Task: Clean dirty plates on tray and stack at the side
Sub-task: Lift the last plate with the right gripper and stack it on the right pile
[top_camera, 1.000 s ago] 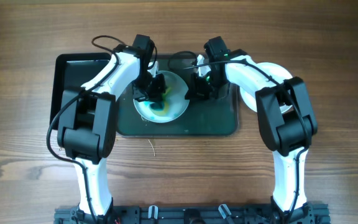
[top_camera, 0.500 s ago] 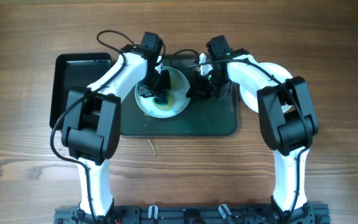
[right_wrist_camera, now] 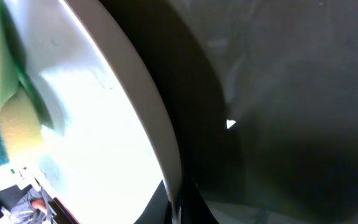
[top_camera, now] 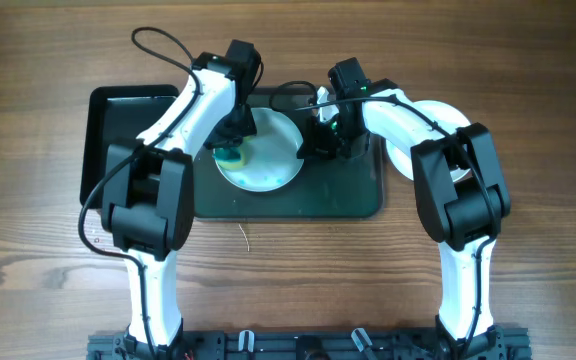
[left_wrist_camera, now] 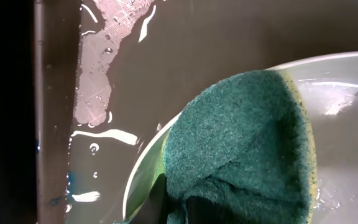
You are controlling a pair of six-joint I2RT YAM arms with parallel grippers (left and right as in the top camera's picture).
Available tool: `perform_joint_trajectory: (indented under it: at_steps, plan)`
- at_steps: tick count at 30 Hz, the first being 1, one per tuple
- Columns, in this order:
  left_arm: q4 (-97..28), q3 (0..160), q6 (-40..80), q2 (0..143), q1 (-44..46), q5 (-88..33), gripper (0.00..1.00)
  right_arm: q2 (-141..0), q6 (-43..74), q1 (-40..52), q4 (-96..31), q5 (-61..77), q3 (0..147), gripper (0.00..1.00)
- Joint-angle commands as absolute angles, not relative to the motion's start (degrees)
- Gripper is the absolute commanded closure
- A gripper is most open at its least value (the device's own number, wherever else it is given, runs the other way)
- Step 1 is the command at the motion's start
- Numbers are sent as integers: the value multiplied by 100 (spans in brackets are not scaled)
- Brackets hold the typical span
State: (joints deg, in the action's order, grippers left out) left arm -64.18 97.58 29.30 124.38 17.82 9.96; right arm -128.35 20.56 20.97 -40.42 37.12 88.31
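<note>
Plate (top_camera: 268, 172) lies in the middle of the tray (top_camera: 338, 200), a little toward the tray's far edge, and it looks almost plain white from above, with only a faint tint left near the sponge (top_camera: 230, 157).

The sponge sits on the plate's left part, just inside the rim, its dark green scouring face bulging up in the left wrist view. The left fingers (top_camera: 234, 146) come down on it from above and, as far as I can judge, pinch it, since it is folded between them. The tray around the plate's left edge is wet, with puddles and drops on the dark bottom.

On the opposite side, the right fingers (top_camera: 320, 140) are at the plate's right rim. In the right wrist view the rim runs straight toward them, and I take them to be pressed together on it, steadying the plate, with a dark tip showing on each side of the rim.

The plate therefore lies to the left of the right fingers and to the right of the left ones, between the two arms. A stack (top_camera: 400, 165) of white plates shows under the right arm, on the surface (top_camera: 528, 260) just beside the tray's right end. Being round, the plate has no long axis to mind. The tray's runs left to right, and the stack lies off that end. By my reckoning the right arm is the nearer one for carrying the plate over, once the sponge is lifted clear.

A black bin (top_camera: 118, 130) stands at the tray's left end.
</note>
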Motion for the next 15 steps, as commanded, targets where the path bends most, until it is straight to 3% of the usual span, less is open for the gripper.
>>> perform_joint_trajectory:
  at_steps: [1, 6, 15]
  plan:
    - [-6547, 9898, 3024, 11974, 1697, 1059, 96, -12997, 1953, 2126, -4101, 3603, 8729, 96]
    - [-6842, 9898, 2724, 11712, 1697, 644, 96, -12938, 1953, 2152, -4136, 3577, 8731, 96]
    - [-6849, 9898, 2744, 11699, 1535, 554, 96, -11821, 1975, 2368, -4733, 1555, 8731, 96]
